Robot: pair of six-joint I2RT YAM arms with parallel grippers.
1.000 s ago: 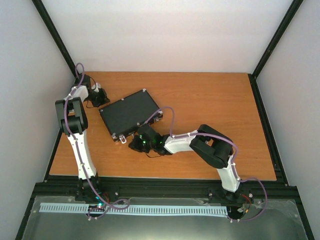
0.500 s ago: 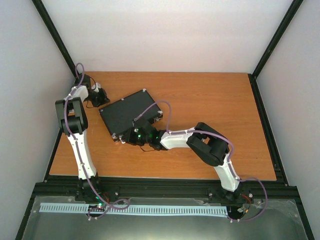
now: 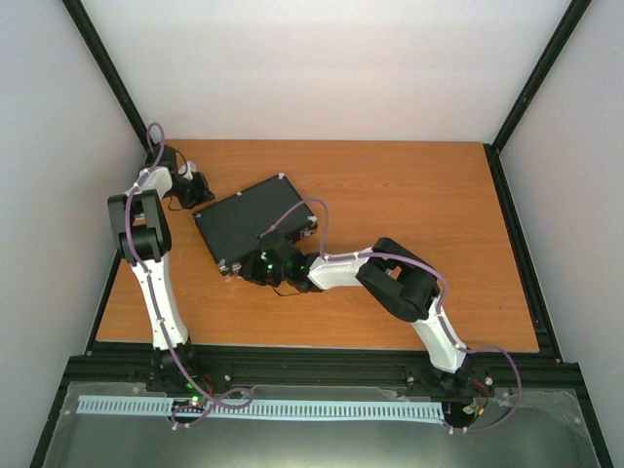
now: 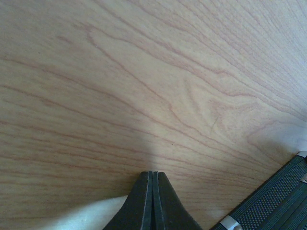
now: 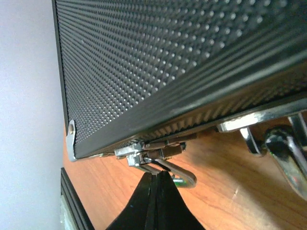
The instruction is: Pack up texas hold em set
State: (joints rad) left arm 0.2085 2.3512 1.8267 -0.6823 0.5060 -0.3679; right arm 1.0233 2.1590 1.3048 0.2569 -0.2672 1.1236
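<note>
The black briefcase lies closed and flat on the wooden table, turned at an angle left of centre. Chips, card boxes and dice are out of view. My right gripper is shut with nothing between its fingers. Its tips sit right at a silver latch on the case's near long edge, whose loop hangs open. The silver handle shows at the right of the right wrist view. My left gripper is shut and empty over bare wood by the case's far left corner.
A black frame rail runs along the table's near edge. Grey walls close in the left, back and right. Bare wooden table lies right of the case.
My right gripper has moved a little, from just in front of the case's left latch in to it. The left arm and the case have not moved.
</note>
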